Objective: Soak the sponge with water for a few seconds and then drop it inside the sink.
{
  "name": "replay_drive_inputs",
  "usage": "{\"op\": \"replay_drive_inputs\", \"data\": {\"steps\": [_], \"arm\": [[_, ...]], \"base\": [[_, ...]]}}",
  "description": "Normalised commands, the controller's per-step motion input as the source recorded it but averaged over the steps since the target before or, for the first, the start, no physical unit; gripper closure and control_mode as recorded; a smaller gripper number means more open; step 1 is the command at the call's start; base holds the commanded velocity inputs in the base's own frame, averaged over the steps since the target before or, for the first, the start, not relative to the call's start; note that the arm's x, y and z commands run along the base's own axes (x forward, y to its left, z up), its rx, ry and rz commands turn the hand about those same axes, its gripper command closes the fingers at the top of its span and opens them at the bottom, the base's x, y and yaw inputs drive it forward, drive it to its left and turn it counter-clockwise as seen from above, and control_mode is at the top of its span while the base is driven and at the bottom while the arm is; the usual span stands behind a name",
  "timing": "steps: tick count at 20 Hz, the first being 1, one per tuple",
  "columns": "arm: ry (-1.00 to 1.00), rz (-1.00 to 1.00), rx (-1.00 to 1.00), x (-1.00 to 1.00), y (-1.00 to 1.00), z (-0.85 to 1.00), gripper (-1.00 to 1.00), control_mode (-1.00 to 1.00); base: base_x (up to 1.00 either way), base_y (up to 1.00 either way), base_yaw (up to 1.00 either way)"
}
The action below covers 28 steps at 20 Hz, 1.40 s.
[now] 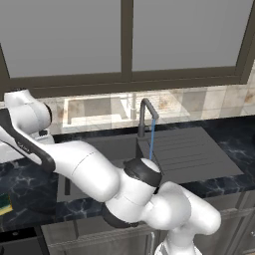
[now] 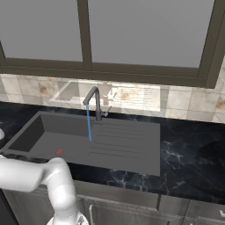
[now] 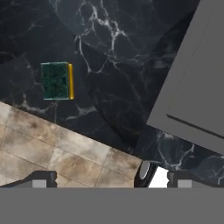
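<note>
The sponge lies flat on the marbled black countertop, dark green face up with a yellow edge showing. In the hand view it sits toward the upper left, well clear of my fingertips. My gripper hangs above the counter, open with nothing between its fingers. The sponge also peeks in at the far left edge of the left base view. The dark grey sink holds a red drain mark. A thin blue stream of water runs from the dark curved faucet into the basin.
The sink's ribbed drainboard lies to the right of the basin. A corner of the sink fills the right of the hand view. Tan backsplash tiles run behind the counter, under a window. My arm stretches left across the sink front.
</note>
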Motion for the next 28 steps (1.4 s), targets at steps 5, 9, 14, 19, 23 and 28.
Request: {"op": "replay_drive_inputs", "data": {"steps": [5, 9, 14, 19, 23, 28], "arm": [[0.03, 0.08, 0.00, -0.04, 0.07, -0.40, -1.00, -1.00], [0.00, 0.11, 0.00, 0.00, 0.15, -0.56, -1.00, -1.00], [-0.02, 0.10, 0.00, 0.00, 0.20, -0.55, -1.00, -1.00], [-0.03, 0.10, 0.00, 0.00, 0.20, -0.36, -1.00, -1.00], [0.00, 0.10, 0.00, 0.00, 0.24, -0.12, -1.00, -1.00], [0.05, 0.11, 0.01, 0.00, 0.24, 0.00, -1.00, -1.00]], "base": [[0.00, 0.00, 0.00], [0.00, 0.00, 0.00], [0.00, 0.00, 0.00], [0.00, 0.00, 0.00], [0.00, 0.00, 0.00], [0.00, 0.00, 0.00]]}}
